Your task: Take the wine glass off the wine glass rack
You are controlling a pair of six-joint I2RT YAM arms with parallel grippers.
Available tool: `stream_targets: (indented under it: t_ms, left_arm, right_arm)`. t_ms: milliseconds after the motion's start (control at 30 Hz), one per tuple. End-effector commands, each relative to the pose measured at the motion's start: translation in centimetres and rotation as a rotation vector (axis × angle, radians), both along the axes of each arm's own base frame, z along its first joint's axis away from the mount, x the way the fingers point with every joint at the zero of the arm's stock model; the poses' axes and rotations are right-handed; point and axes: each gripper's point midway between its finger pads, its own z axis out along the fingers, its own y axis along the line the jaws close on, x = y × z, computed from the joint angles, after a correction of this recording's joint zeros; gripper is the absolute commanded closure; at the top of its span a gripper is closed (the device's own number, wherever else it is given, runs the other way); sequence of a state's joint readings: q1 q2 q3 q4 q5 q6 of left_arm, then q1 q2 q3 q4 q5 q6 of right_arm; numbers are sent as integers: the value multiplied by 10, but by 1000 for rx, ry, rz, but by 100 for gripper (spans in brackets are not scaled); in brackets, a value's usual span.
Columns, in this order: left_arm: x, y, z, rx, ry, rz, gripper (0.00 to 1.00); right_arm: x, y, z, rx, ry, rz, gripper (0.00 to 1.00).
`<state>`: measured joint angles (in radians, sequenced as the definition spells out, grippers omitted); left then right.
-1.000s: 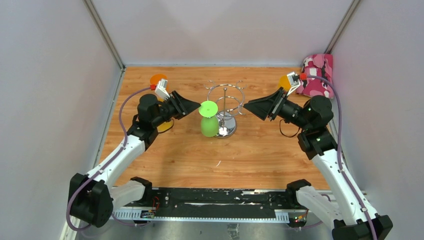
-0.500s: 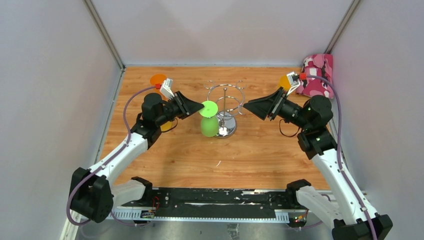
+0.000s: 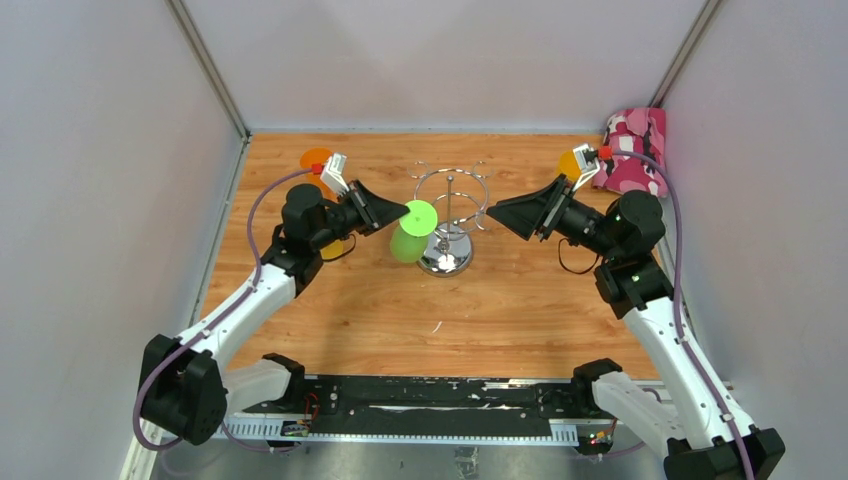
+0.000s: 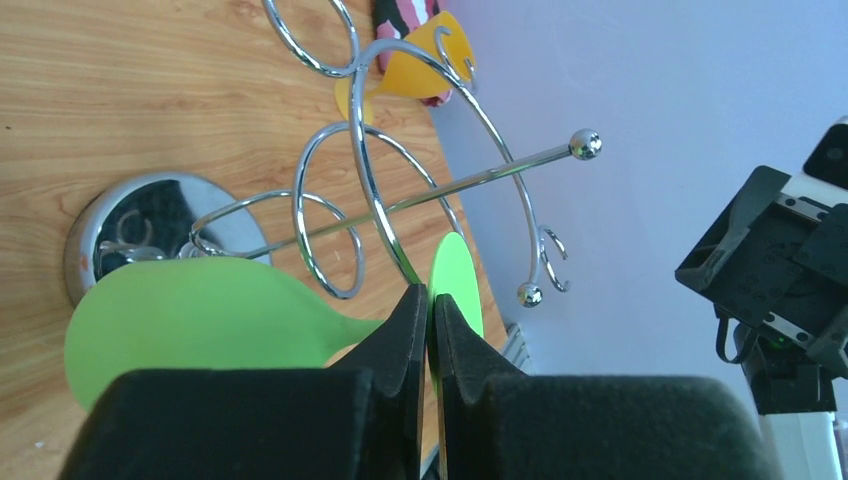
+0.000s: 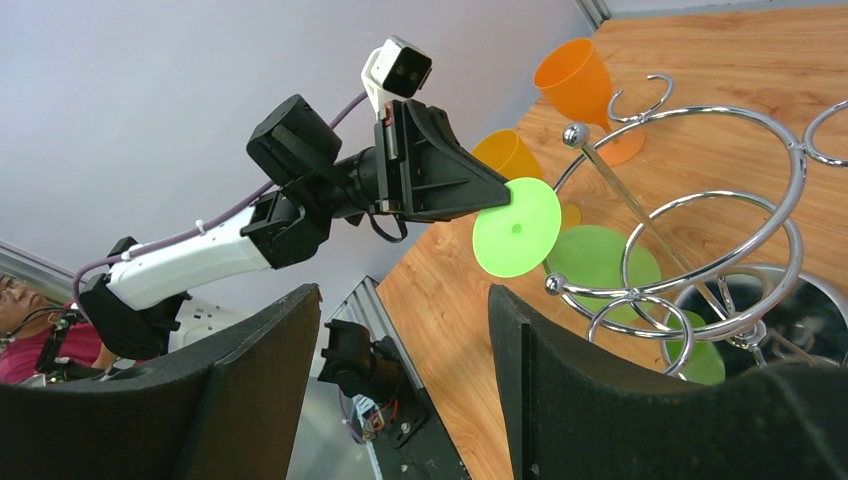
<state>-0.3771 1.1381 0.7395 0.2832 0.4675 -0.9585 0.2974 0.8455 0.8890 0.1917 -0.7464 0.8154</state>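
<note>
The left gripper point(image 4: 430, 300) is clenched on the edge of the green glass's foot. The foot points up and the bowl hangs tilted near the base of the rack point(image 3: 446, 261). The foot sits at the rack's outer edge, beside a curled arm tip. It looks nearly slid free, but I cannot tell whether wire touches it. What remains is drawing it clear of the rack. The right gripper point(image 3: 497, 211) waits spread open on the rack's far side.
</note>
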Motion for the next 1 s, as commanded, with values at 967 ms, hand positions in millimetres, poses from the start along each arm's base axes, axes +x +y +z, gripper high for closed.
stream_targets:
  t_ms: [967]
  left_arm:
    - [-54, 7, 24, -91, -43, -76, 99]
  right_arm:
    - [5, -1, -1, 31, 8, -3, 33]
